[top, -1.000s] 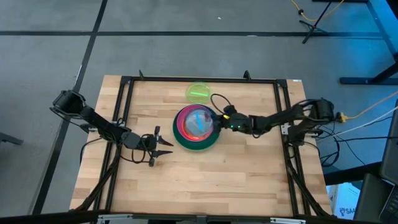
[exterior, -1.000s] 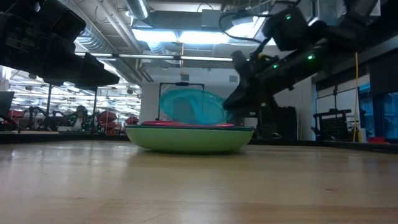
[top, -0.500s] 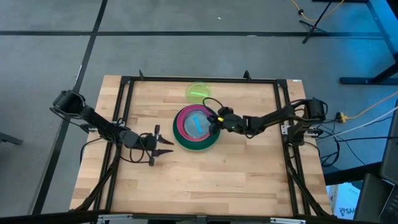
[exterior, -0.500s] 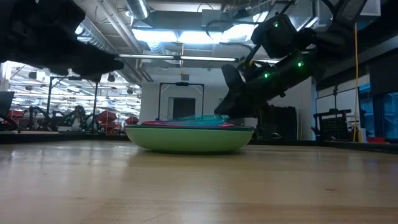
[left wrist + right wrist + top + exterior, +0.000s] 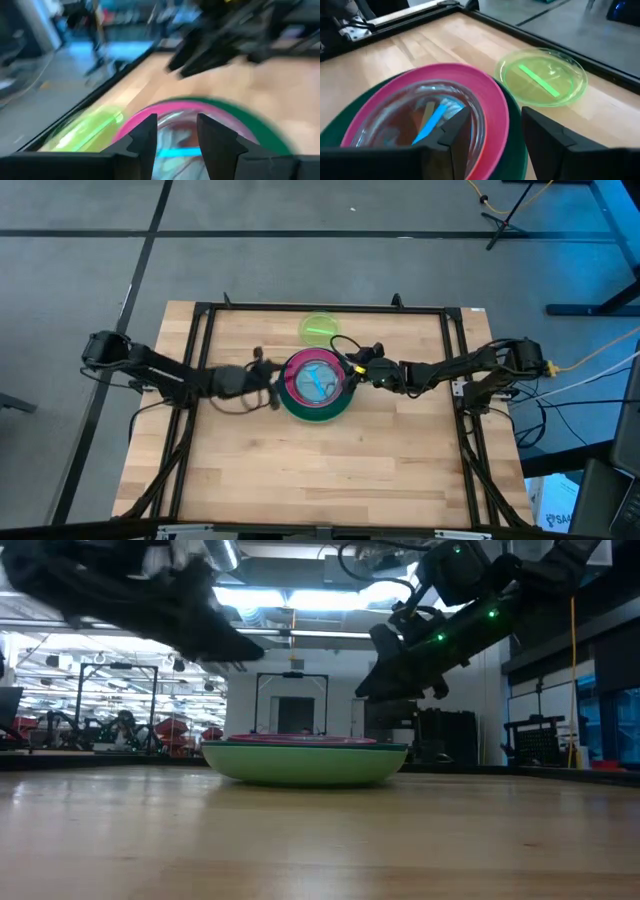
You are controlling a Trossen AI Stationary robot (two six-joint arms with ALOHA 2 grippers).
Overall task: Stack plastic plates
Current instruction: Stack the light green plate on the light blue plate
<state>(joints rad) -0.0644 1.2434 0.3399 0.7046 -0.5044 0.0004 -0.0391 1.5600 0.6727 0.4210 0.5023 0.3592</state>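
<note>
A stack of plastic plates (image 5: 316, 402) stands mid-table: a light green one (image 5: 305, 764) on the wood, then dark green, then magenta (image 5: 490, 107). A small translucent teal plate (image 5: 427, 117) lies flat inside the top. A lime plate (image 5: 319, 328) rests alone on the table behind the stack. My right gripper (image 5: 350, 368) hangs open just above the stack's right rim. My left gripper (image 5: 268, 378) hovers open at the stack's left rim, above it in the low view.
A black frame (image 5: 205, 330) runs along the table's left, far and right sides. Bare wood (image 5: 320, 470) lies between the stack and the near edge. The low view shows the room behind the table.
My right gripper has opened and let go of the teal plate. The plate was tilted up on the stack a second ago and now lies flat in it. The gripper has risen a little. My left gripper has swung toward the table's right and far side, up to the stack's left rim.
</note>
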